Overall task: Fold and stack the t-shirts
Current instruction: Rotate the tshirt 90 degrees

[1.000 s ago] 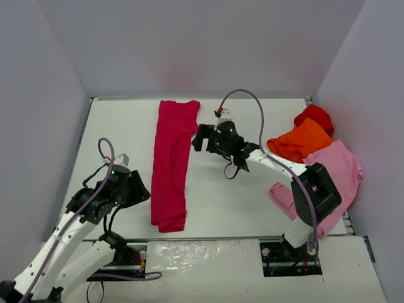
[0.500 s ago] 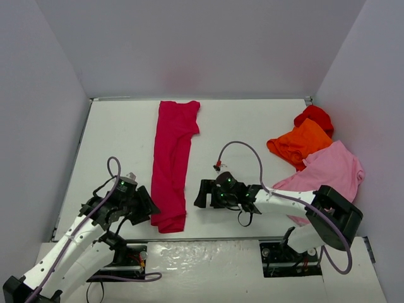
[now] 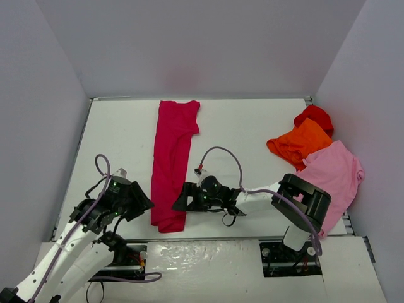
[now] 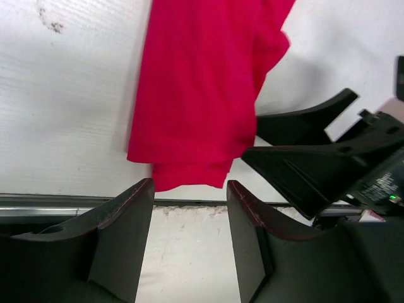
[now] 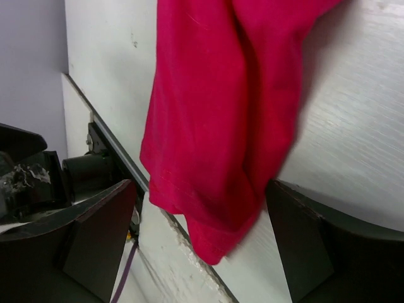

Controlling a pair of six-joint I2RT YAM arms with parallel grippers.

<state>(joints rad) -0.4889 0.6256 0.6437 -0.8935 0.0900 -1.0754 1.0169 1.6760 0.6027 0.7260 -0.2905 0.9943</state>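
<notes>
Fingers [image 5: 95,235] of the right gripper [image 3: 179,203] are spread wide, nothing gripped, at the near end of the crimson-magenta t-shirt [image 3: 172,161]. The left gripper [image 3: 146,201] is seen half-parted and empty, just left of that end. The shirt is laid as a long strip on the table [image 3: 120,136].

Crimson t-shirt [image 4: 199,95] hem on white table [image 4: 63,126], left gripper [image 4: 189,192] parted below, right gripper [image 4: 265,142] at its edge
</notes>
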